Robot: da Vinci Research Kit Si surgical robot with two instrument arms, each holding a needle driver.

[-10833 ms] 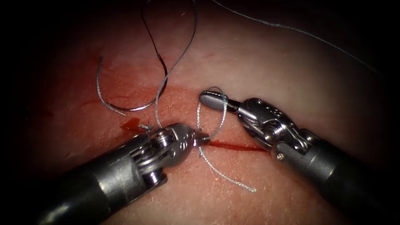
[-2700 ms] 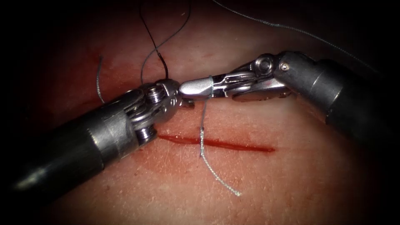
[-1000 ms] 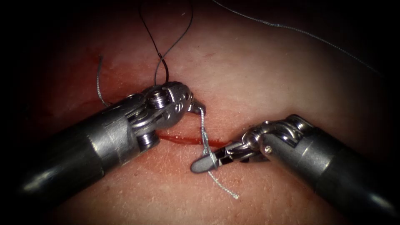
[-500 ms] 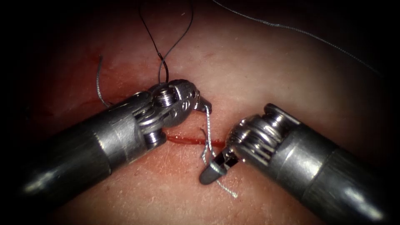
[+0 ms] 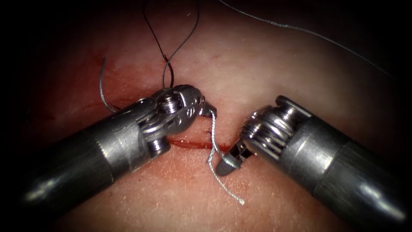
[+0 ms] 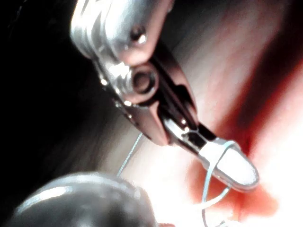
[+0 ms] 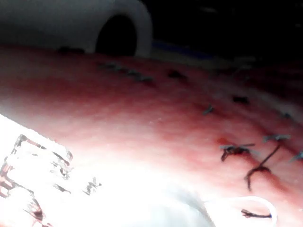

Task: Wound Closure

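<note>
Needle: the dark needle (image 5: 168,74) lies on the tissue (image 5: 266,77) above the cut (image 5: 189,144), held by neither tool, not seen piercing.
Left tool: the left tool (image 5: 209,112) is clamped on the thread (image 5: 212,129) just above the cut.
Thread: it drops from those jaws across the cut, wraps the right tool, and its free end points down and right.
Right tool: the right tool (image 5: 225,165), just below the cut, has its jaws together inside the wrap, gripping nothing.
Nearer the free end: the right tool.
</note>
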